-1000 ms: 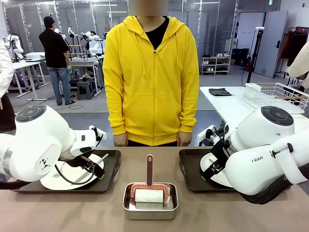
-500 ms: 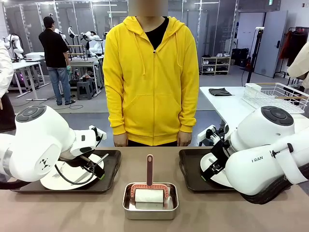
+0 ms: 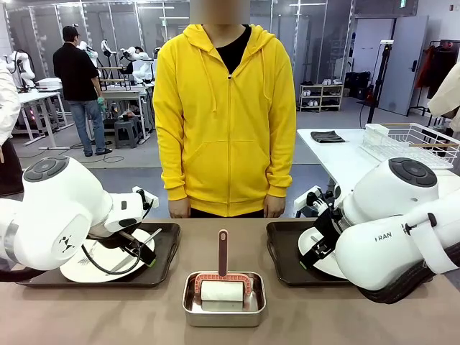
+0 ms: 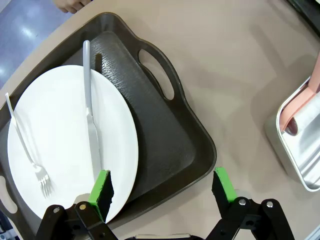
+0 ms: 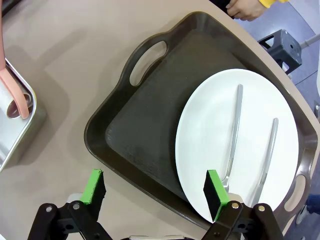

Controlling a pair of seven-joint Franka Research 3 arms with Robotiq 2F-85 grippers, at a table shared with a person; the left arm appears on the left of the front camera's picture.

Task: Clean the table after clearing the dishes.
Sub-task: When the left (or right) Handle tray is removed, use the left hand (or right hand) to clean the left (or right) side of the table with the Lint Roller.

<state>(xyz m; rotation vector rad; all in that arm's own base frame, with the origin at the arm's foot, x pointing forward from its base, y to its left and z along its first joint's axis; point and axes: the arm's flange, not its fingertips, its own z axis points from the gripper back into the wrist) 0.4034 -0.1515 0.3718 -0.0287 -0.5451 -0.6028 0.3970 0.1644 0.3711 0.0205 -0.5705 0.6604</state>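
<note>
Left claw hangs with its green pads wide apart and holding nothing, above the near corner of the left tray. One pad sits over the rim of the left plate, the other over bare worktop just outside the tray. Right claw mirrors it, jaws spread and empty, over the near edge of the right tray, with one pad above the right plate.

Clearing the dishes looks like the step in hand, and nothing is lifted yet. To do it well, each claw should probably come down on a tray rim or cut-out handle rather than on a plate. It should then grip firmly and lift level and slowly. Both plates lie off-centre, crowded toward one end of their trays, so a tilt could send plate and cutlery sliding.

Left tray holds the left plate, with the left knife lying across it and the left fork beside it, apart. Right tray holds the right plate, with the right knife and right fork side by side. Between the trays stands a small steel pan. It holds a white roller whose pink handle points toward the person in a yellow hoodie, standing at the far side with hands down.
</note>
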